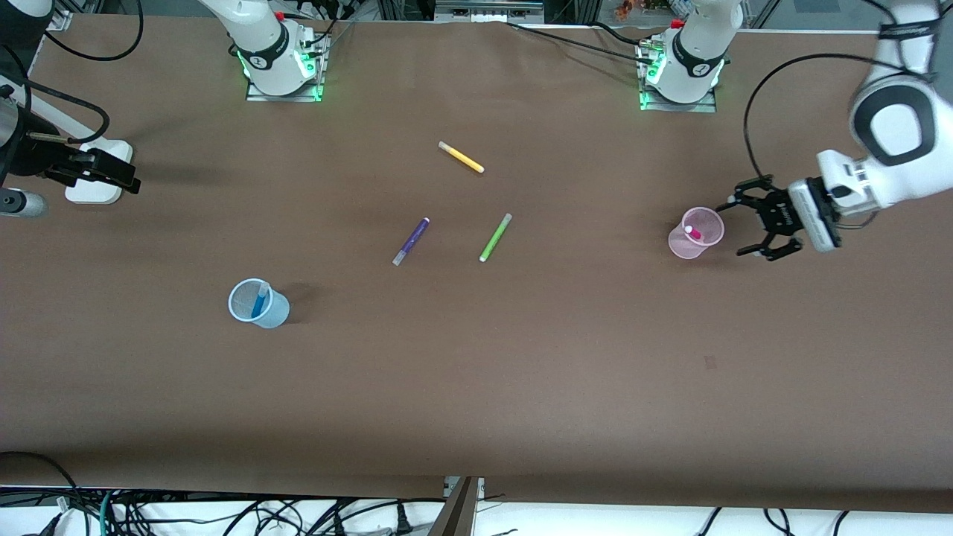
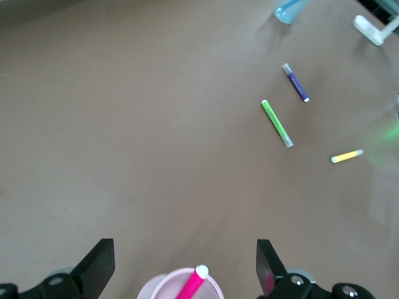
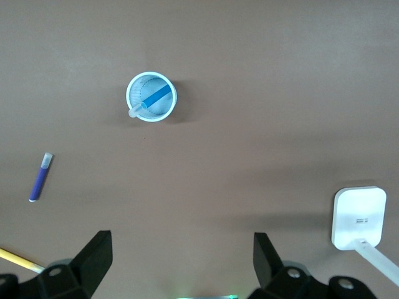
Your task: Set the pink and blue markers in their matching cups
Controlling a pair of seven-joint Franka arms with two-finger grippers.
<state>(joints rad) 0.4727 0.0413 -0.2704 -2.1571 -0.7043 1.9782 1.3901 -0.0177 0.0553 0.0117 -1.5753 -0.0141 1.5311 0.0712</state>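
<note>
The pale pink cup (image 1: 679, 246) stands toward the left arm's end of the table with the pink marker (image 1: 693, 233) leaning inside it. My left gripper (image 1: 735, 230) hangs open just beside that cup, holding nothing. In the left wrist view the pink cup (image 2: 156, 286) and pink marker (image 2: 193, 283) lie between the open left gripper (image 2: 184, 249). The light blue cup (image 1: 274, 316) holds the blue marker (image 1: 260, 300) toward the right arm's end. My right gripper (image 1: 130, 179) waits open over the table's edge there. The right wrist view shows the blue cup (image 3: 173, 93), blue marker (image 3: 156, 97) and open right gripper (image 3: 182, 246).
A purple pen (image 1: 411, 241), a lime-green pen (image 1: 495, 237) and a yellow pen (image 1: 461, 157) lie loose mid-table. A white block (image 1: 93, 190) sits under the right gripper. Both arm bases (image 1: 283, 63) stand along the farthest table edge.
</note>
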